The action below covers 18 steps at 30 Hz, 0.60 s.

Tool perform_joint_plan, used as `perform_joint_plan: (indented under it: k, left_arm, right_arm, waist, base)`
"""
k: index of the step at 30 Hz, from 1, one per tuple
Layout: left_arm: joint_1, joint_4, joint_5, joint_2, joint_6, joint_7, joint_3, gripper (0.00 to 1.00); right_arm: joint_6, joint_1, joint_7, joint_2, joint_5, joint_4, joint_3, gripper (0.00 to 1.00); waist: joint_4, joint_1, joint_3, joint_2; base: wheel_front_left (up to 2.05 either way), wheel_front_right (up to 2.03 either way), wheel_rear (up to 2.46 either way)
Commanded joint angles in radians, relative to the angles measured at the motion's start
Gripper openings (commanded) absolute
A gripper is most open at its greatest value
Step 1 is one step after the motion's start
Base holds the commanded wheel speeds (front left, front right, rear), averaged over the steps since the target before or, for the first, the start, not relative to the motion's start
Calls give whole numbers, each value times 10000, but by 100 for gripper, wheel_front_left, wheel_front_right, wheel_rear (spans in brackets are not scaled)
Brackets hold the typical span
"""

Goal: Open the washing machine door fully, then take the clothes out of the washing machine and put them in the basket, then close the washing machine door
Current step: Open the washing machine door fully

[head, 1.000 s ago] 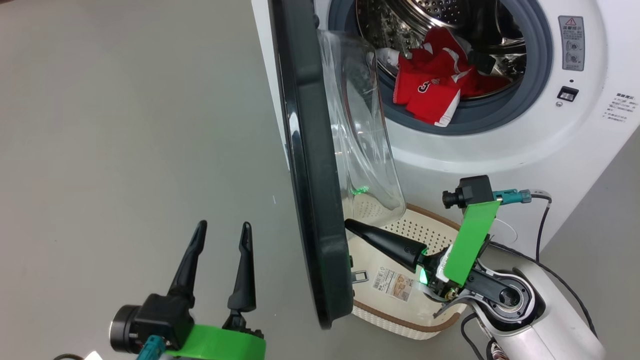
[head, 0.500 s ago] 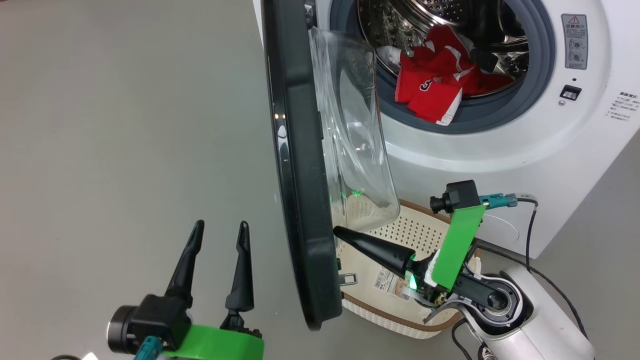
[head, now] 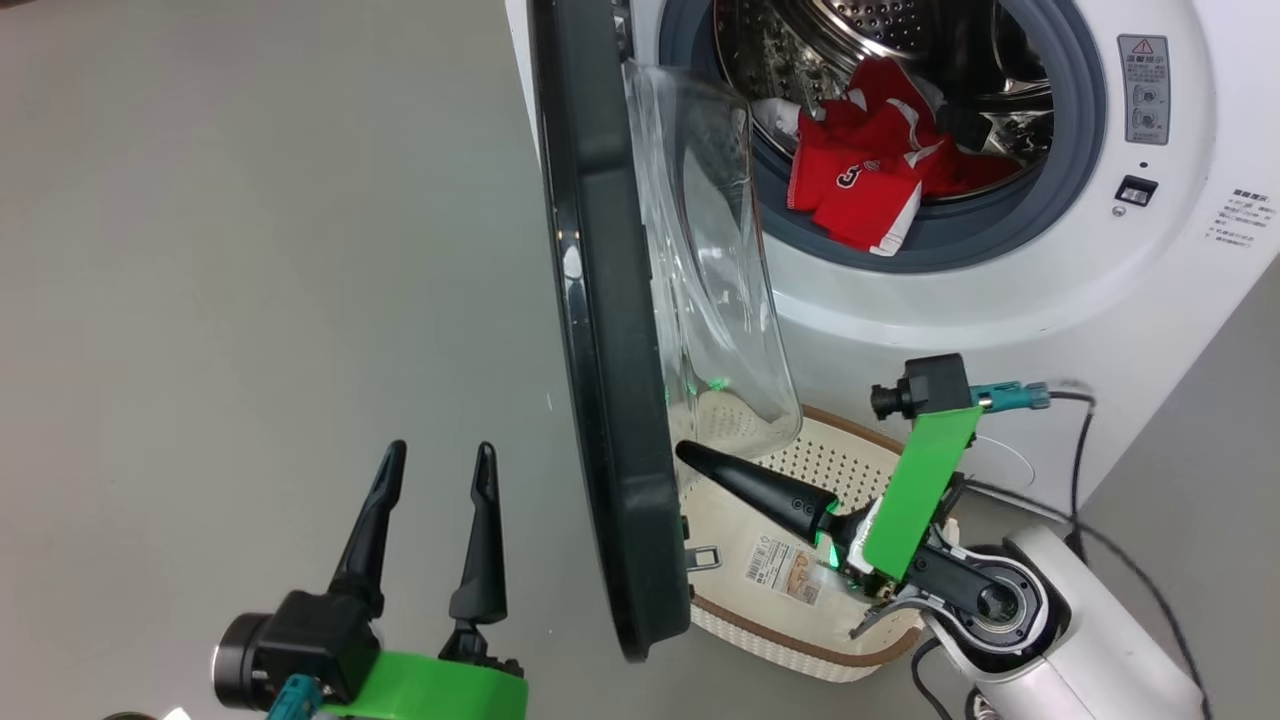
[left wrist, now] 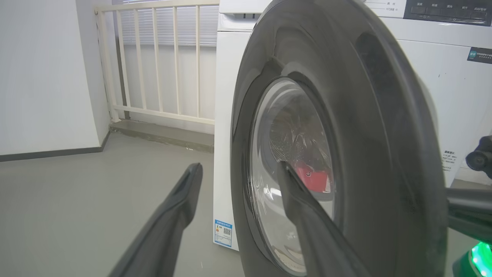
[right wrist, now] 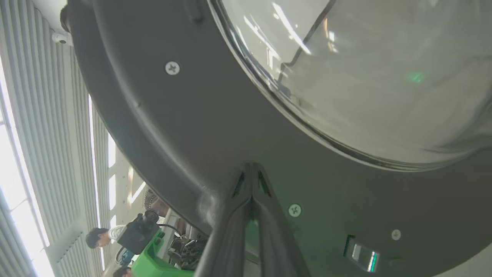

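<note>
Now right gripper [right wrist: 251, 166] (fingers together) against washing machine door [head: 600, 300].

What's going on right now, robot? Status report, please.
Left gripper open, above floor. Right gripper shut, tips against inner face of washing machine door. Door half open; clothes in drum. Basket close by door's lower edge.

Place: you're looking at a bare test room set up as a laundry corner, not a lived-in home.
Appliance: a big white front-loading washing machine [head: 1000, 300] stands alone.
Floor: smooth plain grey floor [head: 250, 250], meeting a blank white wall [left wrist: 38, 77] with dark skirting.
Railing: a cream slatted railing [left wrist: 165, 114] fronts window blinds.
People: a person [right wrist: 102, 237] sits by tall bright windows.
</note>
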State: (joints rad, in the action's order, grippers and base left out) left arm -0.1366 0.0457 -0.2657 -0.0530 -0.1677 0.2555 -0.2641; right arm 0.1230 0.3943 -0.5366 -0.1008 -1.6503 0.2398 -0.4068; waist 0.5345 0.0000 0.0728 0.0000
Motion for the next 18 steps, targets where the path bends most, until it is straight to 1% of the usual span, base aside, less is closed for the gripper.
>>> perform_joint_plan:
  k: [1,2,3,5,6,7,8,12,13,14,18]
  left_arm:
    - [-51,-275,-18,-164,-65,-10,262,100]
    - [-49,-266,-21,-172,-63,-16,249,100]
    - [-47,-259,-26,-181,-63,-25,240,100]
    - [-42,-248,-38,-203,-60,-38,227,100]
    - [-39,-246,-48,-214,-60,-44,225,100]
    - [-35,-247,-54,-226,-62,-50,224,100]
    - [-31,-255,-63,-237,-66,-59,224,100]
    - [25,-344,-62,-246,-123,-90,191,100]
    - [25,-344,-62,-246,-123,-90,191,100]
    - [43,-365,-66,-248,-136,-94,186,100]
    - [127,-414,-91,-279,-154,-96,164,100]
  right_arm:
    - [77,275,413,-131,686,-433,-203,0]
    - [77,248,635,-202,958,-465,-201,0]
    - [77,243,818,-304,1317,-530,-253,11]
    - [77,150,1207,-398,1940,-659,-290,43]
    - [77,120,1408,-473,2353,-751,-334,57]
    - [77,88,1620,-572,2854,-849,-399,90]
    - [77,40,1875,-639,3359,-921,-419,100]
    - [77,-172,2870,-829,5642,-1248,-440,100]
    - [77,-172,2870,-829,5642,-1248,-440,100]
    - [77,-244,3141,-852,6283,-1322,-391,100]
    - [77,-732,3999,-573,8472,-1557,88,100]
  waist:
    - [-14,0,-34,0]
    - [-20,0,-57,0]
    - [-24,0,-79,0]
    - [-35,0,-123,0]
    - [-38,0,-139,0]
    - [-42,0,-157,0]
    - [-45,0,-168,0]
    - [-47,0,-178,0]
    - [-47,0,-178,0]
    - [-49,0,-179,0]
    - [-58,0,-211,0]
  base:
    - [0,0,0]
    - [0,0,0]
    - [0,0,0]
    - [0,0,0]
    - [0,0,0]
    - [0,0,0]
    - [0,0,0]
    - [0,0,0]
    - [0,0,0]
    - [0,0,0]
    - [0,0,0]
